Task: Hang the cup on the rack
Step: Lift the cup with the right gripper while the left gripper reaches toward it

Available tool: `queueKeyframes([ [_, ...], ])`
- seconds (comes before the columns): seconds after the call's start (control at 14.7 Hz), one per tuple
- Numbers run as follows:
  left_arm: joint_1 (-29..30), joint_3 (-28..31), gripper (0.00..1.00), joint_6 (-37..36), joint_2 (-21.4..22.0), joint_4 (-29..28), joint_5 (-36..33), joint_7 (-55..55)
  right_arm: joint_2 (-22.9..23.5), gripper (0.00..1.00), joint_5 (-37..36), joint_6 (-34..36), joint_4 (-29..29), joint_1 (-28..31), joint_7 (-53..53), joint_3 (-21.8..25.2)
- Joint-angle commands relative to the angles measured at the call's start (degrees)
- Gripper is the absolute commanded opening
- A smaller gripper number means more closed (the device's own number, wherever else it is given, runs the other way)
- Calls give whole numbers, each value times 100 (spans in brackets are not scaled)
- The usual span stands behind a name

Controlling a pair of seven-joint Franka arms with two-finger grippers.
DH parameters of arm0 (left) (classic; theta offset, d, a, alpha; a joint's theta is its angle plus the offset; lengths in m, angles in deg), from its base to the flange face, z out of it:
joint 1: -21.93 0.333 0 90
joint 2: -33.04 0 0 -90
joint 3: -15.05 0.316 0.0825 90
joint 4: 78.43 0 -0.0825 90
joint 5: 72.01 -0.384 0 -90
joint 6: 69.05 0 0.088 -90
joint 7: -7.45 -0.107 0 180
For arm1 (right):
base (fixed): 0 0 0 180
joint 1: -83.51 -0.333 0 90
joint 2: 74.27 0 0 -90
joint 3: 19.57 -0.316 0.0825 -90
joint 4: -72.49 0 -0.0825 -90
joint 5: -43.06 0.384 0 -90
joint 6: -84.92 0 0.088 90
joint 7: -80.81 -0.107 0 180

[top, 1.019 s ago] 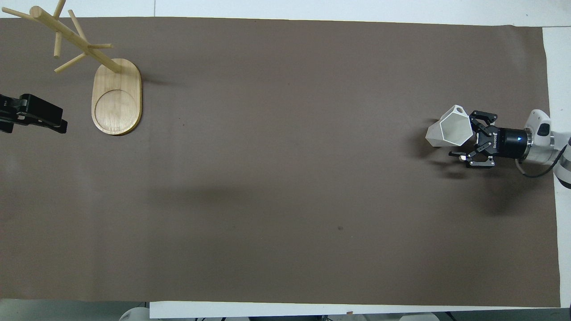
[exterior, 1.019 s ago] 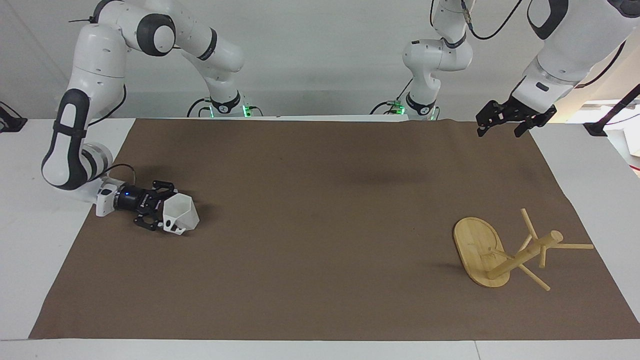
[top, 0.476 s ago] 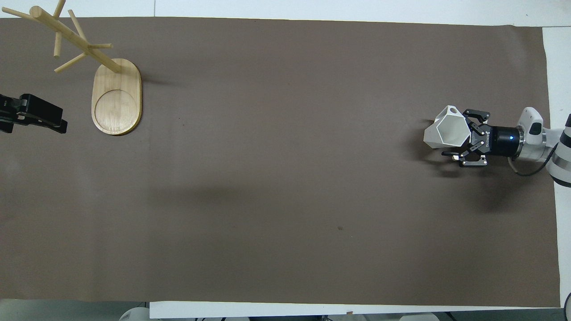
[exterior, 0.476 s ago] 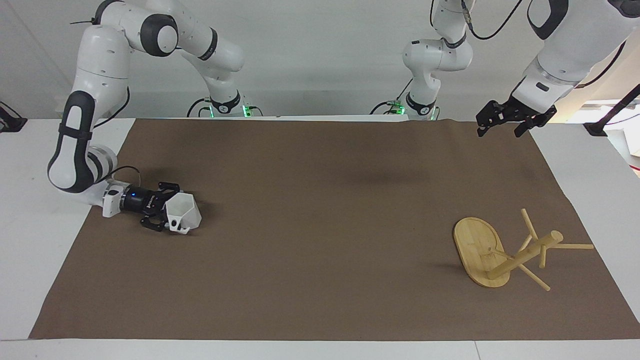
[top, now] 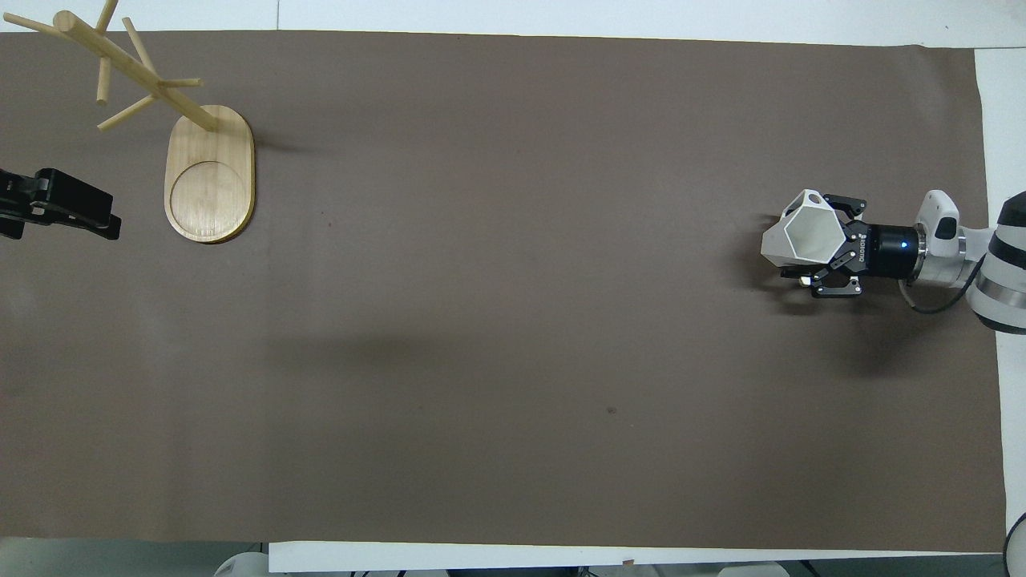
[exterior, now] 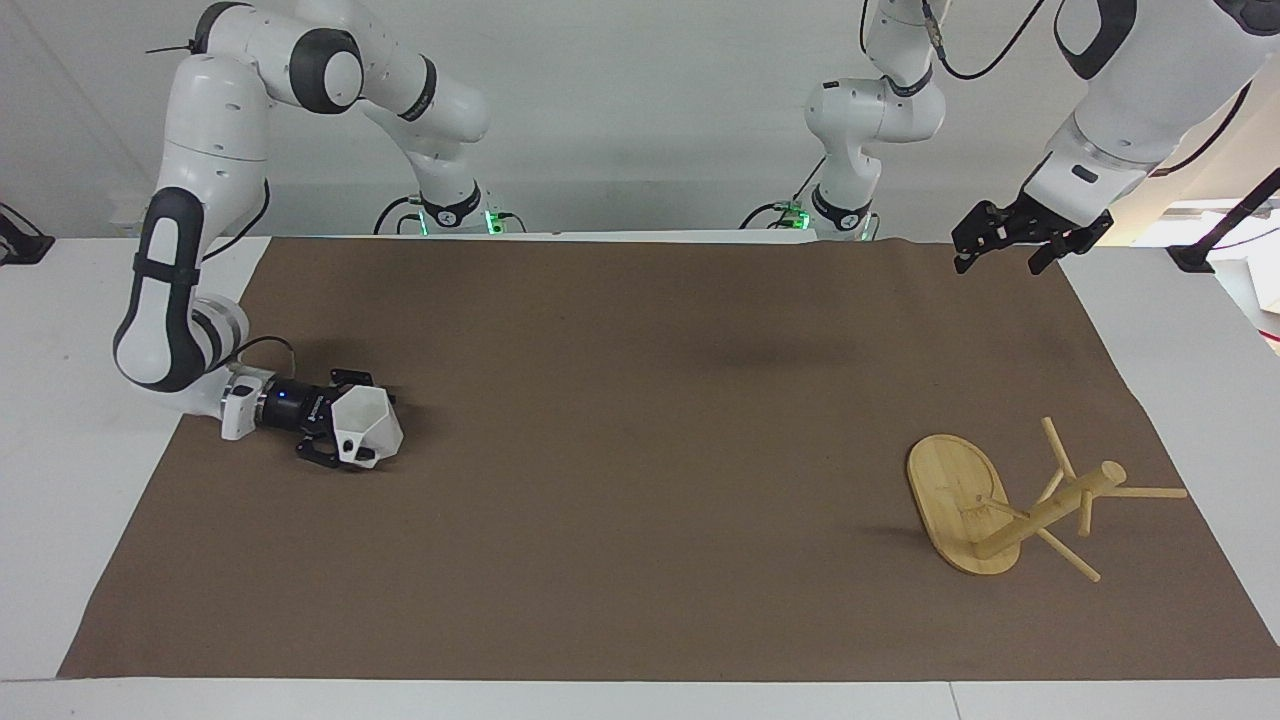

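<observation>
The white faceted cup [exterior: 370, 428] lies tilted low over the brown mat at the right arm's end of the table, its open hexagonal rim [top: 811, 238] facing up and sideways. My right gripper [exterior: 345, 434] reaches in nearly level with the table and is open at the cup; it also shows in the overhead view [top: 819, 250]. The bamboo rack [exterior: 1040, 515] stands upright on its oval base [top: 210, 176] at the left arm's end, its pegs bare. My left gripper [exterior: 1000, 262] [top: 100, 223] is open and empty, waiting high over the mat's corner next to the rack.
A brown mat [exterior: 640, 450] covers most of the white table. The white table margin [exterior: 60, 450] runs beside the right arm's wrist. Nothing else lies on the mat between cup and rack.
My right arm has moved its wrist lower and in toward the mat, with the cup shifting only slightly. The left arm and the rack have not moved.
</observation>
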Motion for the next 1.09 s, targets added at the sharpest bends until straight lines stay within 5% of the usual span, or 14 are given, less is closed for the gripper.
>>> queueKeyframes([
  [0.0, 14, -11, 100, -47, 136, -139, -59, -40, -68, 84, 135, -40, -130, 0, 158, -11],
  [0.14, 14, -11, 100, -47, 145, -139, -59, -40, -68, 45, 82, 21, -103, -8, 149, -11],
  [0.27, 14, -11, 100, -47, 145, -139, -59, -40, -147, 22, 30, 39, -94, -113, 140, -46],
  [0.82, 14, -11, 100, -47, 145, -139, -59, -40, -596, 17, 774, -57, -77, -1526, -702, -169],
  [1.02, 14, -11, 100, -38, 145, -139, -59, -23, -683, 17, 1565, -837, -85, -2379, -923, -178],
])
